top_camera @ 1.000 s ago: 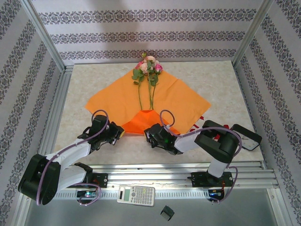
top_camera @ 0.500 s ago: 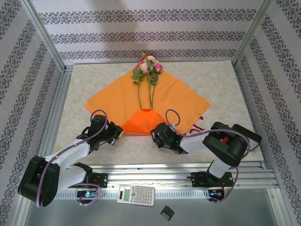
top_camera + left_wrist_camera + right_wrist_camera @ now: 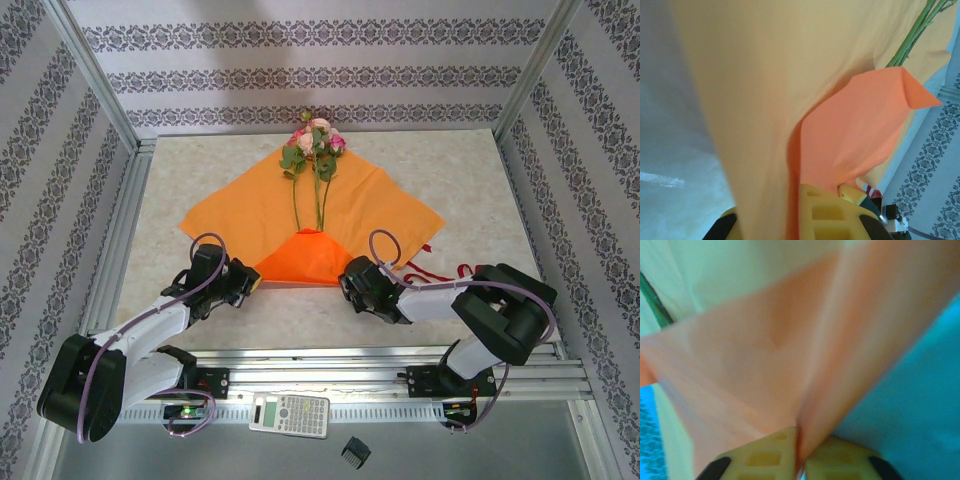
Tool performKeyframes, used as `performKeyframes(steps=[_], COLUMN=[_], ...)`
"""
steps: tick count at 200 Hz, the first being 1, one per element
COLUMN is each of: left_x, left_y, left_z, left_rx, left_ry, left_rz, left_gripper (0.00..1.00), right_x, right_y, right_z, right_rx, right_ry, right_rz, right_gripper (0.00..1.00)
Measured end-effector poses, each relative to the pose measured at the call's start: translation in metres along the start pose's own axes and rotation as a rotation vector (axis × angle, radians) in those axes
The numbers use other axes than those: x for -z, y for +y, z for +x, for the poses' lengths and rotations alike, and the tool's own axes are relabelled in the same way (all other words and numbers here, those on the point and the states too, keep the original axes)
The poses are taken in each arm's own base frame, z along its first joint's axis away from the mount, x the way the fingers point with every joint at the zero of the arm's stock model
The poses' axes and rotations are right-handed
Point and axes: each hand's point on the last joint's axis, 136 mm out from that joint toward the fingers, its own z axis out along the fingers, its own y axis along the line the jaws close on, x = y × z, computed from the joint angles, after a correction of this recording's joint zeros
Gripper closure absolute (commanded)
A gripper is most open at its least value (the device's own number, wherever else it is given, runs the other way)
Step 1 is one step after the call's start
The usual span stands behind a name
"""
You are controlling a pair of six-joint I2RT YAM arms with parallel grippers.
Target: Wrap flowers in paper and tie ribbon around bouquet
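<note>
The left arm [image 3: 150, 322] and the right arm [image 3: 440, 298] are built of pale grey link shells joined by bulky black joint housings, a thin purple cable [image 3: 205, 243] is looped over each wrist, and the left gripper [image 3: 790, 222] and the right gripper [image 3: 800, 460] are fitted with yellow fingers [image 3: 765, 456] moulded with square pockets.

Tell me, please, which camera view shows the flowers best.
The top external view: the flowers show heads, leaves and stems across the paper. The left wrist view catches stem pieces; the right wrist view, a blurred green sliver.
</note>
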Motion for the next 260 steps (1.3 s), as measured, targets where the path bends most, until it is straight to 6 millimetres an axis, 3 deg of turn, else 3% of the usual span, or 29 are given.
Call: performKeyframes(steps=[17, 35, 51, 70, 94, 117, 136, 146, 163, 178, 203, 215, 222, 228, 237, 251, 260], left_x=[0.000, 0.001, 0.001, 0.001, 0.001, 0.001, 0.001, 0.001, 0.001, 0.001, 0.000, 0.000, 0.000, 0.000, 0.000, 0.000, 0.000], left_y=[-0.001, -0.001, 0.000, 0.001, 0.001, 0.001, 0.001, 0.002, 0.003, 0.003, 0.005, 0.006, 0.006, 0.006, 0.006, 0.006, 0.007], left_z=[0.002, 0.003, -0.001, -0.002, -0.003, -0.001, 0.001, -0.001, -0.003, -0.004, -0.004, -0.004, -0.004, -0.004, -0.004, -0.004, -0.004], left_rx=[-0.003, -0.006, -0.004, -0.007, -0.008, -0.010, -0.011, -0.010, -0.007, -0.007, -0.005, -0.005, -0.006, -0.006, -0.006, -0.006, -0.007], left_ry=[0.012, 0.016, -0.001, -0.010, -0.014, -0.001, 0.006, -0.003, -0.011, -0.015, -0.014, -0.013, -0.013, -0.014, -0.017, -0.017, -0.015], left_rz=[0.004, 0.007, 0.003, -0.001, -0.002, 0.000, 0.001, -0.002, -0.004, -0.007, -0.015, -0.018, -0.017, -0.017, -0.018, -0.019, -0.019], left_gripper=[1.00, 1.00, 1.00, 1.00, 1.00, 1.00, 1.00, 1.00, 1.00, 1.00, 1.00, 1.00, 1.00, 1.00, 1.00, 1.00, 0.89], right_x=[0.004, 0.010, 0.014, 0.017, 0.019, 0.020, 0.024, 0.026, 0.029, 0.030, 0.030, 0.030, 0.030, 0.030, 0.031, 0.032, 0.032], right_y=[0.001, 0.007, 0.004, -0.010, -0.015, -0.017, -0.016, -0.017, -0.018, -0.023, -0.026, -0.026, -0.027, -0.026, -0.021, -0.021, -0.024], right_z=[-0.002, -0.005, -0.020, -0.038, -0.047, -0.051, -0.054, -0.060, -0.069, -0.074, -0.077, -0.077, -0.078, -0.078, -0.079, -0.081, -0.082], right_rx=[0.003, 0.010, 0.017, 0.021, 0.036, 0.045, 0.059, 0.062, 0.066, 0.071, 0.085, 0.096, 0.100, 0.103, 0.111, 0.114, 0.120], right_ry=[0.001, 0.000, -0.043, -0.088, -0.105, -0.105, -0.106, -0.125, -0.143, -0.150, -0.151, -0.149, -0.150, -0.151, -0.152, -0.157, -0.157], right_rz=[-0.005, -0.022, -0.008, 0.035, 0.052, 0.056, 0.054, 0.064, 0.071, 0.091, 0.108, 0.111, 0.116, 0.114, 0.109, 0.122, 0.140], right_gripper=[1.00, 0.77, 0.71, 0.75, 1.00, 1.00, 0.75, 0.71, 0.76, 1.00, 1.00, 0.78, 0.74, 0.80, 1.00, 1.00, 1.00])
